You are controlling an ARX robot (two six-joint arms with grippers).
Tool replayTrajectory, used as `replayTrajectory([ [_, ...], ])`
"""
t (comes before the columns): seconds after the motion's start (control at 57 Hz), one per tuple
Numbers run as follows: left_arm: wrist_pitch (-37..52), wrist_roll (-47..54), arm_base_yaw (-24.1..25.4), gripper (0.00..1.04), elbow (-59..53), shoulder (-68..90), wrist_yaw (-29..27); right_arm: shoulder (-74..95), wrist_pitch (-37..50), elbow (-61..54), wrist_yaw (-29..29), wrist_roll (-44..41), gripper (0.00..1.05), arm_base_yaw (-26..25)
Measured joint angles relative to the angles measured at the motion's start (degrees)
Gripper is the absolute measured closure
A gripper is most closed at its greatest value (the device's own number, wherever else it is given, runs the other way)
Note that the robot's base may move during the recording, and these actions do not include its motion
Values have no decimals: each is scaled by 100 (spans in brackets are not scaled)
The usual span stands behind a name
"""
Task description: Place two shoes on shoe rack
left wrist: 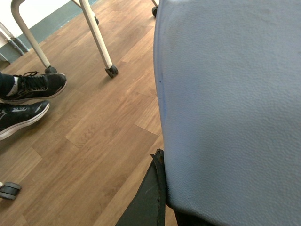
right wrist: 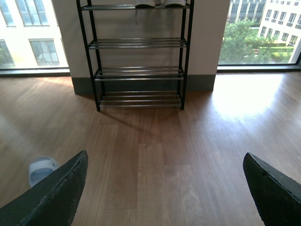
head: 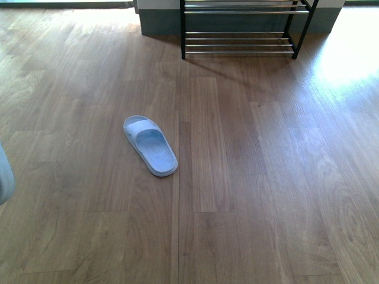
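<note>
Right wrist view: the right claw [right wrist: 164,157] hangs spread wide and empty over the wooden floor [right wrist: 155,179]. A light-blue floor sandal [head: 150,145] lies below and just ahead of it, off toward the left arm's side, half hidden behind one finger. The shoe rack [right wrist: 138,43] stands well beyond the claw, straight ahead.

The sandal's long axis runs diagonally. Its strap and toe point away from the robot and to the left of the rack, and its heel is nearest the claw.

The left claw [left wrist: 159,188] appears to be pinching a second sandal [left wrist: 225,103] by its edge. That sole fills about the right half of the claw's camera and touches the one dark finger on show.

Risks, as a judgement:
- An edge pinch on smooth rubber could let the second sandal swing or slip out.
- Its bulk partly blinds that camera during placing.
- The rack's thin slanted bars could let a sandal slide off.
- The right claw must turn to close across the floor sandal, not along it.
</note>
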Motion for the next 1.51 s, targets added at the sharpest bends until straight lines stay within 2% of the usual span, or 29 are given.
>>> replayTrajectory([
  [1.509,4,74,26,103,-11,9,-26,11,0,0,-7,-2,9,0],
])
